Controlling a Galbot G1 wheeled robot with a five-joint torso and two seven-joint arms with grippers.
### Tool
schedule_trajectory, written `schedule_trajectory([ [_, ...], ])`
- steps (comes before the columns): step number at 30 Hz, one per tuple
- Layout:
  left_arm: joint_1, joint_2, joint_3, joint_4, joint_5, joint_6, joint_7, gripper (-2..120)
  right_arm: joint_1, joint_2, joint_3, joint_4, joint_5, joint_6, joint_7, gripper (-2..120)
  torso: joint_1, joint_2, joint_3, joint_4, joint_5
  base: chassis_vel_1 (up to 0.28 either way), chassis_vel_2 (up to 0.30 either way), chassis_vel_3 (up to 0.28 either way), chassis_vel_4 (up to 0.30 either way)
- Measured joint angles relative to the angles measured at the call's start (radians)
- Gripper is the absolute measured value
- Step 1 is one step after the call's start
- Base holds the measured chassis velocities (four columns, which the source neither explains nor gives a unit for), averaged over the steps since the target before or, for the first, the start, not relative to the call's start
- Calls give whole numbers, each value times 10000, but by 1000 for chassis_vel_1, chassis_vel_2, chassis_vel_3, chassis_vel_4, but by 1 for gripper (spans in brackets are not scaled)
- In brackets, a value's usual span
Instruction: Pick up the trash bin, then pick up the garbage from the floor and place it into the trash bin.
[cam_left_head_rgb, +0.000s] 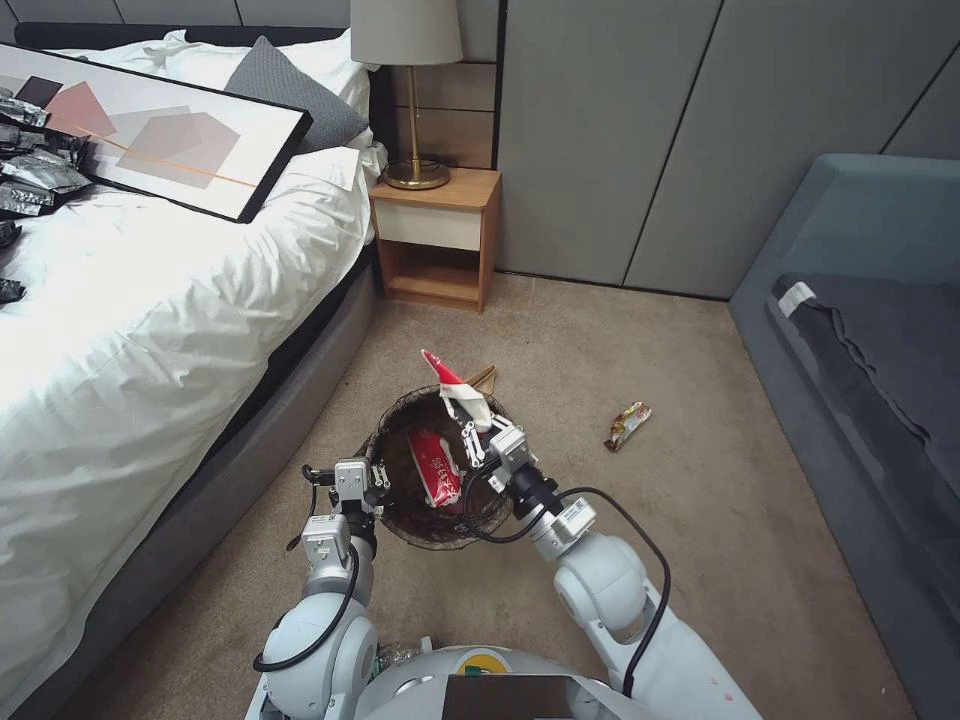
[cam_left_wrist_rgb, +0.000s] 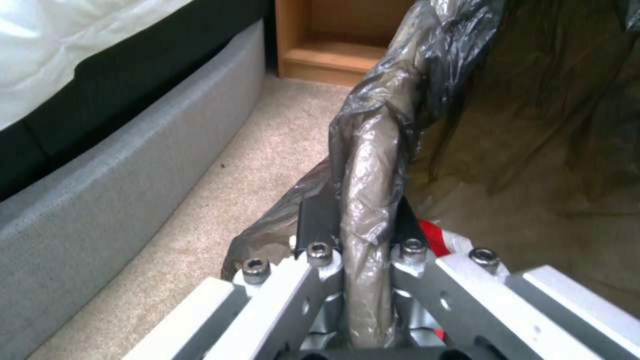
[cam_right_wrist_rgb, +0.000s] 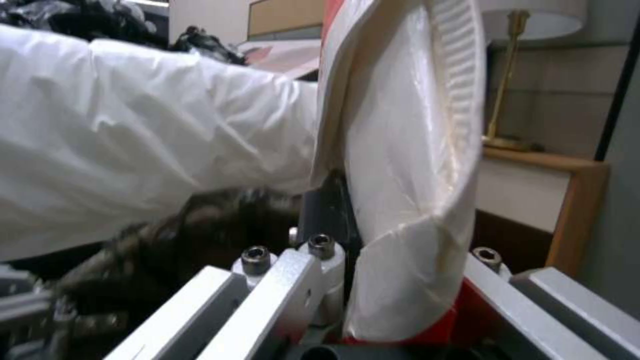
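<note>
Nearest the robot, the left gripper (cam_left_head_rgb: 378, 487) is clamped on the near-left rim of the trash bin (cam_left_head_rgb: 400, 520), a small round pail lined with a thin, crinkled dark bag. The left wrist view adds detail: the fingers (cam_left_wrist_rgb: 319, 220) pinch the bag-covered rim (cam_left_wrist_rgb: 370, 165) between them, and a bit of red and white packet (cam_left_wrist_rgb: 437, 240) peeks out just inside the bin.

The right gripper (cam_left_head_rgb: 478, 432) is over the bin's far-right side, closed on a crumpled red-white packet (cam_left_head_rgb: 455, 385) that sticks up above the rim. The right wrist view shows this wrapper (cam_right_wrist_rgb: 407, 150) close up: glossy, pale, with a ribbed crimped edge and a red end down between the jaws.

Inside the bin lies another red packet (cam_left_head_rgb: 435, 465), flat and shiny. The bin stands on the floor (cam_left_head_rgb: 700, 520), a beige short-pile carpet, just beside the bed (cam_left_head_rgb: 150, 330) with its soft white quilt.

Farther right on the carpet, well apart from the bin, lies a golden-brown and white snack wrapper (cam_left_head_rgb: 627, 425). A brown paper piece (cam_left_head_rgb: 485, 377) shows just beyond the bin. Beyond that stands a wooden nightstand (cam_left_head_rgb: 435, 240).
</note>
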Motion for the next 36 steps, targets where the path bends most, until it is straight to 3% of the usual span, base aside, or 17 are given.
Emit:
schedule_trajectory([
  [18, -123, 27, -35, -25, -152, 85, -35, 0, -54, 179, -466, -1258, -201, 93, 356, 1, 0, 0, 0, 0, 0, 0, 0, 0, 0],
  [27, -137, 32, -37, -26, -185, 85, -29, 0, -63, 188, -446, -1348, -278, 86, 370, 32, 0, 0, 0, -1, 1, 0, 0, 0, 0],
  [28, -137, 35, -46, -27, -190, 85, -29, 0, -65, 190, -445, -1348, -279, 87, 374, 39, 0, 0, 0, 0, 1, 0, 0, 0, 0],
  [36, -142, 46, -88, -29, -206, 85, -29, 0, -70, 201, -439, -1348, -298, 87, 391, 63, 0, 0, 0, 0, 0, 0, 0, 0, 0],
])
